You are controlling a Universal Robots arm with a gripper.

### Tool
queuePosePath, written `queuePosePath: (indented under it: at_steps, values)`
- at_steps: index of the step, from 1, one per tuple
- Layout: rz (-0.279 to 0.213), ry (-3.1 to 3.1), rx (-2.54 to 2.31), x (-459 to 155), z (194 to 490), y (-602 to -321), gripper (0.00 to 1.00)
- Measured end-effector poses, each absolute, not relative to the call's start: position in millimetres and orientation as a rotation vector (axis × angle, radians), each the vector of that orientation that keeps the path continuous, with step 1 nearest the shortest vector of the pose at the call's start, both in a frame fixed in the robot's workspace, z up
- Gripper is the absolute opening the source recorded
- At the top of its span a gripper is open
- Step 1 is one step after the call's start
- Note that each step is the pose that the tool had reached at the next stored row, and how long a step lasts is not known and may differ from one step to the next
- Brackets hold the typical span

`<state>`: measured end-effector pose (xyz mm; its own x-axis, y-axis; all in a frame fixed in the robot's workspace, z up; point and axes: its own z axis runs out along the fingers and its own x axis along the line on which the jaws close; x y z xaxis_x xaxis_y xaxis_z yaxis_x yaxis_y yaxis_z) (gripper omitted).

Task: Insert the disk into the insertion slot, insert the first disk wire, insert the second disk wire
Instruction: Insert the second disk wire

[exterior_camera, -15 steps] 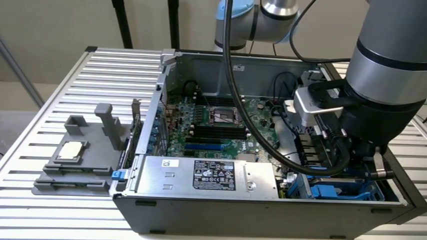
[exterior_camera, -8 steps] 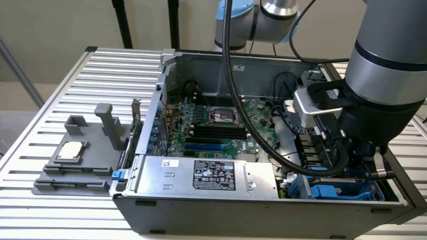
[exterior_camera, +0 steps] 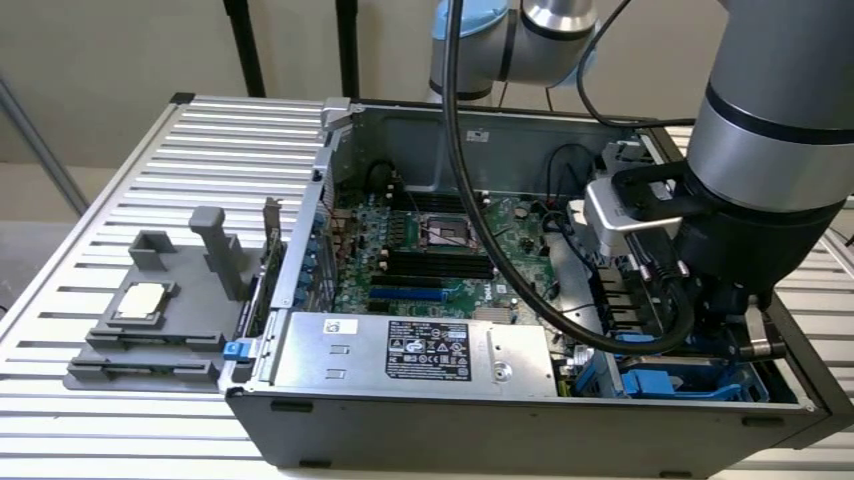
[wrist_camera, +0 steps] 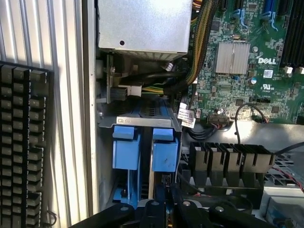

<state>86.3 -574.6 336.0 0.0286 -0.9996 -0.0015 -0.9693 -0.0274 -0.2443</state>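
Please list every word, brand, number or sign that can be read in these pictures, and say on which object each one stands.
"DELL": white letters on the green motherboard, beside the silver heatsink.
Black label on the silver power-supply box: printed, too small to read.
White tag on a cable by the drive cage: print blurred, not readable.
Small white sticker on the motherboard: not readable.

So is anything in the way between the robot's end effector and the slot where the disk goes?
Nothing visible is. The end effector is right at the insertion slot, close to its blue carriers. Black cables run beside the slot, toward the green board, not across the gap.
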Motion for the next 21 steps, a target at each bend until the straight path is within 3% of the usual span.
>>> queuePosePath:
  at_steps: [21]
  values:
    - [-0.262, 2.061, -2.122, 86.5, 335.9, -571.7, 0.16]
